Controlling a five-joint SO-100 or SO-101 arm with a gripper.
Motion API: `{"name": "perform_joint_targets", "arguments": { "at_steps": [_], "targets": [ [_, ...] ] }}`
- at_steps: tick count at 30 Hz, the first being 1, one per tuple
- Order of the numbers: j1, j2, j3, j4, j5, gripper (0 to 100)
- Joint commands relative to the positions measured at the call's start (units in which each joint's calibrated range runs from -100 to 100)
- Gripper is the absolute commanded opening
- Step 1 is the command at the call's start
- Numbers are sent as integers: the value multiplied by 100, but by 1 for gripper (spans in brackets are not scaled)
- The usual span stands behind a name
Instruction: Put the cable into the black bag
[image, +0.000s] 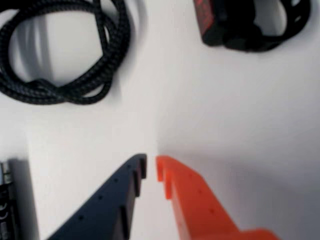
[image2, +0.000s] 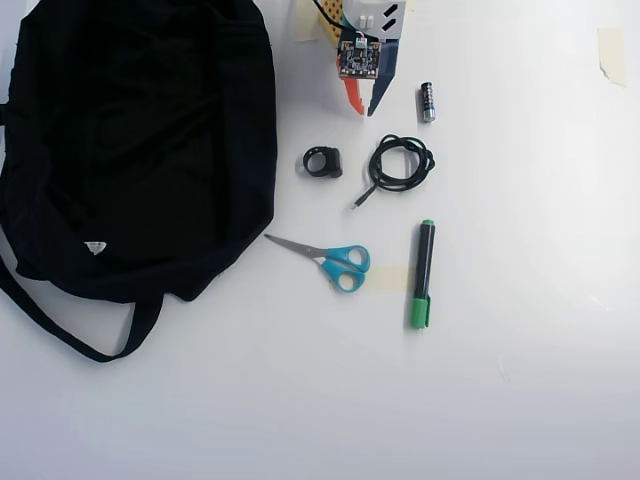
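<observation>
The cable (image2: 426, 162) is a small black coil lying on the white table, its loose plug end pointing down-left. In the wrist view the braided cable (image: 55, 92) fills the upper left. My gripper (image2: 365, 110) hangs just above and left of it in the overhead view. Its dark blue and orange fingers almost meet at the tips (image: 151, 165), and nothing is held between them. The black bag (image2: 140, 140) takes up the table's left side, with a strap looping below it and a tiny white label.
A black ring-shaped clip (image2: 333, 162) lies between bag and cable and shows at the wrist view's top right (image: 240, 37). A battery (image2: 427, 101) lies right of the gripper. Blue-handled scissors (image2: 335, 260) and a green marker (image2: 423, 272) lie below the cable.
</observation>
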Motion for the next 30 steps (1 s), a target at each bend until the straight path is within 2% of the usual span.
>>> {"name": "perform_joint_targets", "arguments": {
  "at_steps": [1,22,30],
  "targets": [
    [33,-91,203,86,-16,2],
    [-34,-83,203,-43,-64,2],
    [-154,207,-300,-1421,-58,2]
  ]
}}
